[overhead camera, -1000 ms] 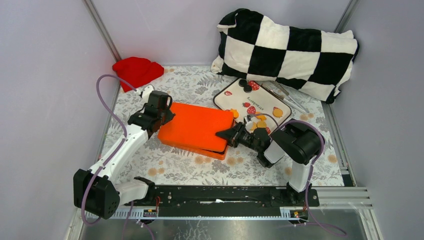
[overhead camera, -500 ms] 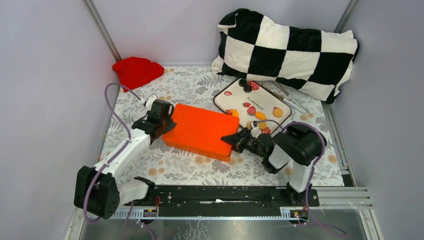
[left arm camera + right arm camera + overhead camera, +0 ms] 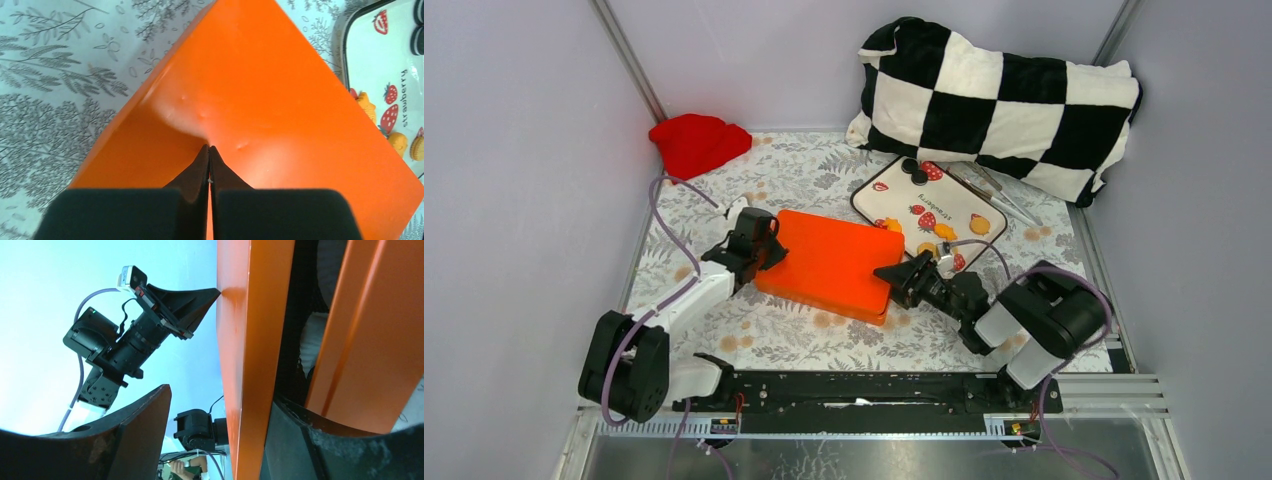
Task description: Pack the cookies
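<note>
Left gripper [image 3: 767, 250], fingers pressed together, is bearing its tips down on the left corner of the orange lidded box [image 3: 829, 262]. Right gripper [image 3: 896, 272] is standing spread at the box's right end, the lid's lip between its fingers, apparently untouched. Cookies [image 3: 945, 231] are lying on the strawberry tray [image 3: 959, 200], just right of the box. Judging: I'm keeping the left corner pinned and opening the right gripper around the lip.
</note>
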